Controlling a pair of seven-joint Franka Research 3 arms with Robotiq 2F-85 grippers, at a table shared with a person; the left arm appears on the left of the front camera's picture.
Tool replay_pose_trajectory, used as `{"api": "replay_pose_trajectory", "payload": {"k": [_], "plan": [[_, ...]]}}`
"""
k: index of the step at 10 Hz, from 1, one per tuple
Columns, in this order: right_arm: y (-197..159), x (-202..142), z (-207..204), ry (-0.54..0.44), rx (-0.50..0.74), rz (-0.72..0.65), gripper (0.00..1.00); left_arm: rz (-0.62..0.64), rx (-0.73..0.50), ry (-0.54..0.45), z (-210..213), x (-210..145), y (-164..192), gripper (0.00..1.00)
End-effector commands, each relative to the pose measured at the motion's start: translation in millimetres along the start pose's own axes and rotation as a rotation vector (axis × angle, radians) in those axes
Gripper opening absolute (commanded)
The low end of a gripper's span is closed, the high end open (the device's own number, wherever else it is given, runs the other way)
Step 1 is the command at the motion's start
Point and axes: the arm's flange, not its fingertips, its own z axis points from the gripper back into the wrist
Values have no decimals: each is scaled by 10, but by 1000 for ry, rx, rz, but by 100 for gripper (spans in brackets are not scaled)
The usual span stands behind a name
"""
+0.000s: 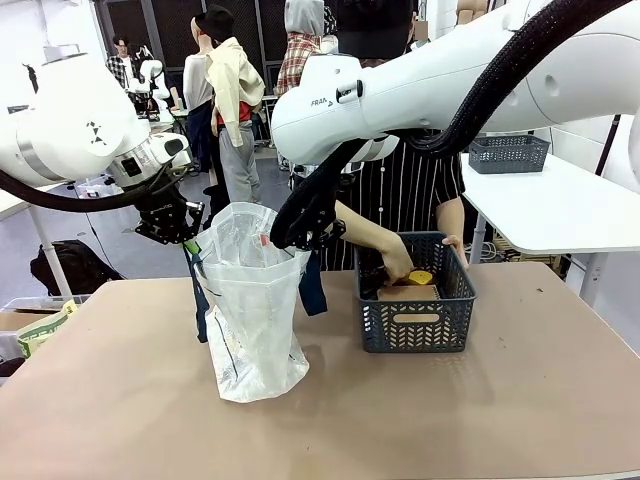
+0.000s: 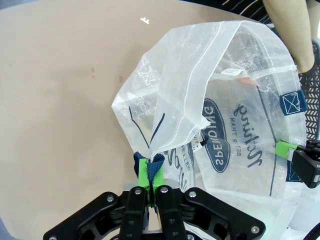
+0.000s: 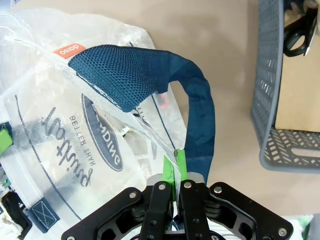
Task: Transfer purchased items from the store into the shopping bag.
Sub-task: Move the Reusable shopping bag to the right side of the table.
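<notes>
- The left gripper (image 1: 188,236) has its two green pads pressed together on the near-left rim of the tall translucent white plastic shopping bag (image 1: 250,320). In the left wrist view the left gripper (image 2: 152,174) pinches a fold of the plastic along with a bit of dark navy woven strap (image 2: 156,161), with no gap between the pads.
- The right gripper (image 1: 306,236) is clamped on the opposite rim of the bag. In the right wrist view the right gripper (image 3: 175,172) grips the thin plastic edge just where the navy strap handle (image 3: 200,115) is sewn on, and the handle arches up and over to the left.
- Held at both sides, the shopping bag (image 2: 240,100) stands upright on the beige table (image 1: 500,420) with its mouth spread wide; an oval navy logo and script print show through its wall (image 3: 60,125).
- Just to the bag's right, apart from it, sits a dark grey lattice plastic basket (image 1: 415,335).
- The person's hand (image 1: 398,262) reaches down into the basket, fingers curled, beside a small yellow packet (image 1: 421,277) and over a brownish box (image 1: 408,293). Whether the hand grips either one I cannot tell.
- These purchased items lie inside the basket.
</notes>
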Motion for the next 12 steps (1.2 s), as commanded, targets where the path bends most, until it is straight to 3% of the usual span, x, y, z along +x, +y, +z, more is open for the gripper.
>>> {"api": "replay_pose_trajectory", "payload": {"k": [1,12], "plan": [[-24,-12,-16,9,5,-7,0,-1,-1,-1,8,-3,1,0],[-24,-12,-16,9,5,-7,0,-1,-1,-1,8,-3,1,0]]}}
